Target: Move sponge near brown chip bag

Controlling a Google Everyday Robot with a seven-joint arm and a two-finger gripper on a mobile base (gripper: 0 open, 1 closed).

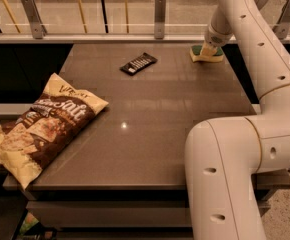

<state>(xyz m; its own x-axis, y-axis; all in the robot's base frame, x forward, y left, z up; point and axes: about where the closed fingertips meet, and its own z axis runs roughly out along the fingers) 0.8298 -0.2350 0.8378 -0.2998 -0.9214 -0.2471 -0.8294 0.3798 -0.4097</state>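
Observation:
The sponge point(206, 54), pale yellow with a green top face, lies flat on the table at its far right corner. My gripper point(209, 46) is right over the sponge, at the end of the white arm that reaches down from the upper right, and it hides part of the sponge. The brown chip bag point(41, 126), cream-yellow with a dark brown band and white lettering, lies at the table's near left and hangs over the left edge. The sponge and the bag are far apart, at opposite corners of the table.
A flat dark wrapped bar point(138, 63) lies at the far middle of the grey table point(155, 129). A railing with metal posts point(159, 15) runs behind the table. My arm's large white links point(225, 169) fill the near right.

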